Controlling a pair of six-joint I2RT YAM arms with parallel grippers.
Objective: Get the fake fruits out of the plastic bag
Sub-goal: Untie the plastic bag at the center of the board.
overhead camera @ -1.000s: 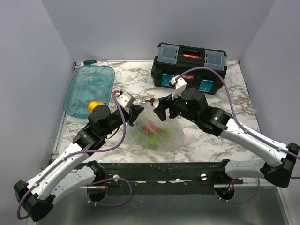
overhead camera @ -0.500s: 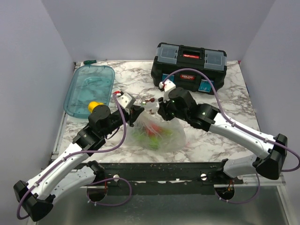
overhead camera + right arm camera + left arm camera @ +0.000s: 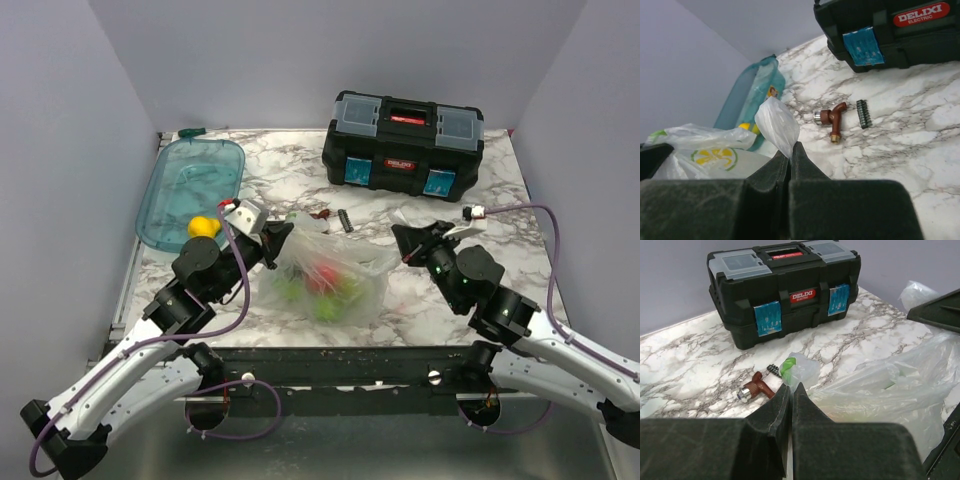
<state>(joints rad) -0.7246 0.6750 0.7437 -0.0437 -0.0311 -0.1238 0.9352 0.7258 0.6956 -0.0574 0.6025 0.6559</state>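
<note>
Bag (image 3: 335, 290) lies mid-table toward the near edge, red and green fruits (image 3: 322, 280) inside. Left gripper (image 3: 272, 238) is clamped on its left lip, right gripper (image 3: 405, 238) on a right-hand tuft, likely to spread the mouth. Marble table (image 3: 270, 160); toolbox (image 3: 404, 145) at back, tub (image 3: 190, 190) left. Plain grey walls (image 3: 260, 60).

We've got the fake fruits (image 3: 318, 283) in the plastic bag (image 3: 368, 278), toolbox (image 3: 403, 145) behind it, tub (image 3: 190, 185) off to its left.
</note>
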